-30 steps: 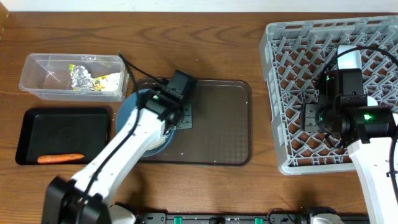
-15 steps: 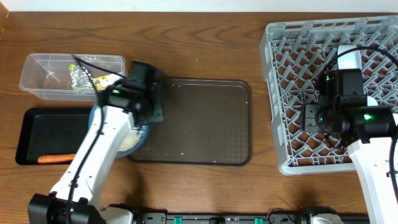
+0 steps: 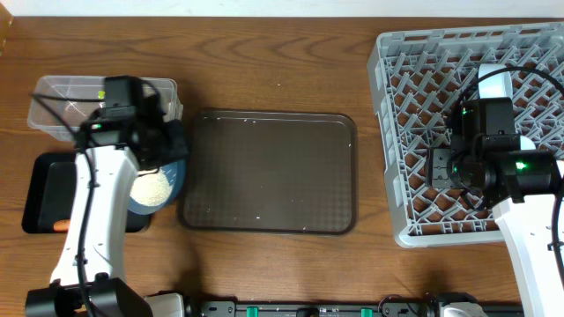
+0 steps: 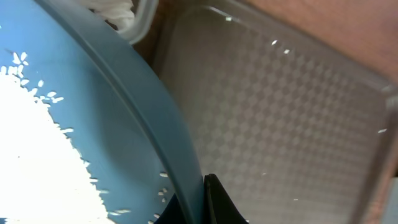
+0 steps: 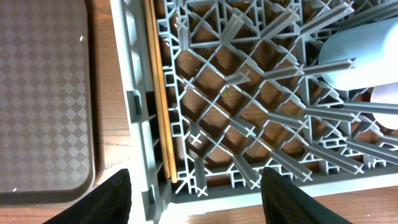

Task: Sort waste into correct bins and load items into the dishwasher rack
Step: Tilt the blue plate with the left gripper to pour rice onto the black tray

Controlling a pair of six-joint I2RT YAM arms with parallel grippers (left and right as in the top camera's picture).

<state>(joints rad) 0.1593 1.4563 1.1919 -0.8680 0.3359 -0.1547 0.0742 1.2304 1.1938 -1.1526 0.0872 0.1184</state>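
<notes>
My left gripper (image 3: 173, 148) (image 4: 200, 202) is shut on the rim of the wide dark-blue bowl (image 3: 167, 176) (image 4: 93, 93). The bowl holds a heap of white rice (image 3: 152, 187) (image 4: 31, 162) and hangs over the right end of the black tray (image 3: 53, 180). One end of the orange carrot (image 3: 60, 225) shows on that tray. The clear tub (image 3: 53, 97) lies behind it, partly hidden by my arm. My right gripper (image 3: 438, 167) (image 5: 202, 199) stands open and empty over the near left corner of the dishwasher rack (image 3: 423, 79) (image 5: 249, 124). Chopsticks (image 5: 158, 93) lie along the rack's left wall, and a light-blue bowl (image 5: 360, 50) sits among its pegs.
The dark brown serving tray (image 3: 269, 172) (image 4: 280, 112) (image 5: 43, 93) lies between the bins and the rack, bare but for a few stray rice grains. A corner of the clear tub (image 4: 142, 18) shows just past the bowl's rim. Wooden table (image 3: 264, 70) surrounds everything.
My left arm has carried the blue bowl leftward off the serving tray to above the black tray's right end. The right arm has not moved.
</notes>
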